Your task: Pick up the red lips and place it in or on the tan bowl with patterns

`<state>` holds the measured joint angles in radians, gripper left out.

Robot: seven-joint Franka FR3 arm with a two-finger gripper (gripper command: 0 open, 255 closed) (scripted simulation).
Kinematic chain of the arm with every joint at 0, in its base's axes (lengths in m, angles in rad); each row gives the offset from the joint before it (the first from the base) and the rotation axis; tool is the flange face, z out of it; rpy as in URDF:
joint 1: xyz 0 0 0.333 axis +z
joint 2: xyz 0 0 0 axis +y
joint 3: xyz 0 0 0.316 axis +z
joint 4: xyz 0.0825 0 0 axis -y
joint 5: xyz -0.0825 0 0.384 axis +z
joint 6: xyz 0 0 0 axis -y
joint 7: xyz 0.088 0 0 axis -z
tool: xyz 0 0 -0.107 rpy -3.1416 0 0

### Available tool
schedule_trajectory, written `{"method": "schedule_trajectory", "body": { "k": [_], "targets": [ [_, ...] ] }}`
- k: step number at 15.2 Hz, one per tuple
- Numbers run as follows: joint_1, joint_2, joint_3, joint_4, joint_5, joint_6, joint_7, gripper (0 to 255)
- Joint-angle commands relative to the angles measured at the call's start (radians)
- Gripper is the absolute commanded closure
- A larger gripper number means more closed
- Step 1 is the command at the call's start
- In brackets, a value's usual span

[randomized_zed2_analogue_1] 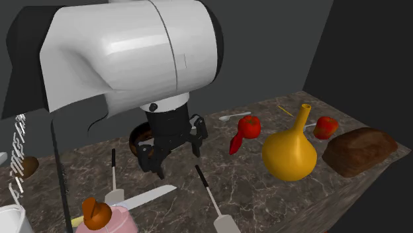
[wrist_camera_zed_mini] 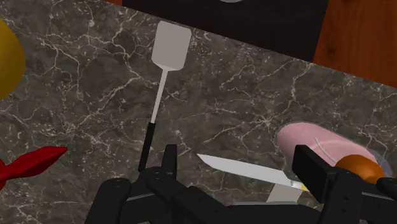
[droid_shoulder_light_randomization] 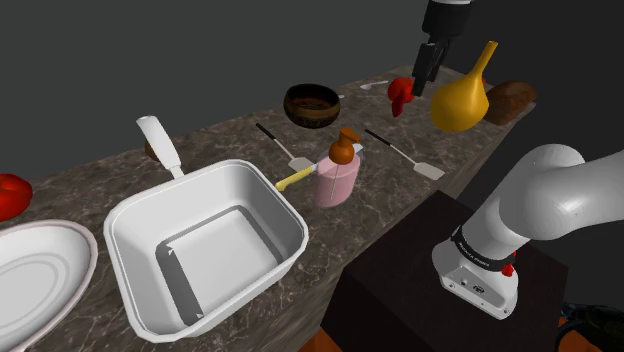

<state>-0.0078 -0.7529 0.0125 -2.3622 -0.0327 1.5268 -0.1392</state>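
The red lips (droid_shoulder_light_randomization: 399, 102) lie on the dark marble counter (droid_shoulder_light_randomization: 390, 185) beside a round red fruit (randomized_zed2_analogue_1: 250, 126). In the second exterior view the lips (randomized_zed2_analogue_1: 235, 143) sit between my gripper and a yellow gourd vase. The brown patterned bowl (droid_shoulder_light_randomization: 312, 104) stands near the counter's back edge; in the second exterior view the bowl (randomized_zed2_analogue_1: 137, 136) is partly hidden behind my hand. My black gripper (droid_shoulder_light_randomization: 424, 80) hovers above the counter, open and holding nothing. In the wrist view the gripper (wrist_camera_zed_mini: 240, 167) looks down on a knife blade, and the lips (wrist_camera_zed_mini: 28, 164) lie off to one side of the fingers.
A yellow gourd vase (droid_shoulder_light_randomization: 462, 95) and a brown bread loaf (droid_shoulder_light_randomization: 510, 100) stand close by the lips. Two spatulas (droid_shoulder_light_randomization: 405, 153) (droid_shoulder_light_randomization: 282, 145), a yellow-handled knife (droid_shoulder_light_randomization: 296, 178) and a pink soap bottle (droid_shoulder_light_randomization: 335, 175) lie mid-counter. A white basin (droid_shoulder_light_randomization: 205, 240) sits toward the shoulder view's left.
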Motion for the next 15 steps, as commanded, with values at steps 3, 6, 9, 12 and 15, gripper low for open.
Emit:
{"method": "schedule_trajectory", "body": {
  "k": [3,6,9,12,15],
  "targets": [
    [-0.027,0.062,-0.02,0.015,-0.006,0.042,0.021,0],
    [-0.065,0.156,-0.052,0.043,-0.012,0.1,0.051,0],
    [-0.1,0.25,-0.085,0.078,-0.014,0.152,0.079,0],
    [-0.132,0.344,-0.119,0.119,-0.012,0.198,0.105,0],
    [-0.163,0.437,-0.154,0.165,-0.004,0.237,0.129,0]
  ]
}}
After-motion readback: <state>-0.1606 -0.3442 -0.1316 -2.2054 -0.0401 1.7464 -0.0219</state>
